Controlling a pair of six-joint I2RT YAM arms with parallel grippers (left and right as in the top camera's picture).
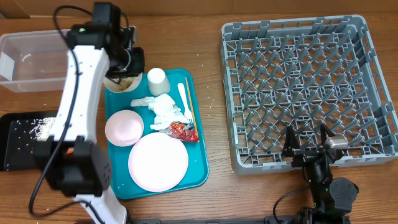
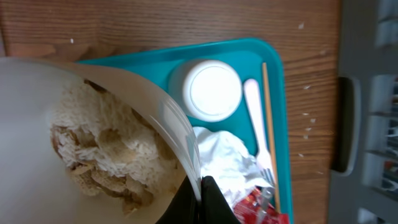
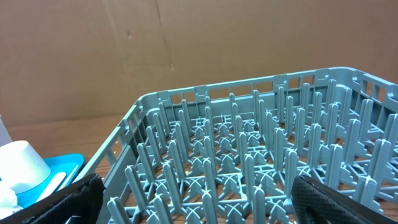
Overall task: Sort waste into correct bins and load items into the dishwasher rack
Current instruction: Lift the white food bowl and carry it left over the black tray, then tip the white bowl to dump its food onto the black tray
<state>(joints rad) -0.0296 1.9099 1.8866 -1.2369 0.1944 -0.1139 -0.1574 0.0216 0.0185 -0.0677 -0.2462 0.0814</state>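
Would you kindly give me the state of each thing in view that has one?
left hand: shut on the rim of the scrap bowl.
scrap bowl: holds food scraps.
right hand: open, empty.
dishwasher rack: empty.
cup: upside down on the teal tray.
plate: bare.
black tray: strewn with crumbs.

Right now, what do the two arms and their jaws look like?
The left arm has a white tubular link between bulky black joint housings and a thin black cable looping alongside. The right arm is black throughout, with a silver-grey block near its wrist. Both sets of jaws are black.
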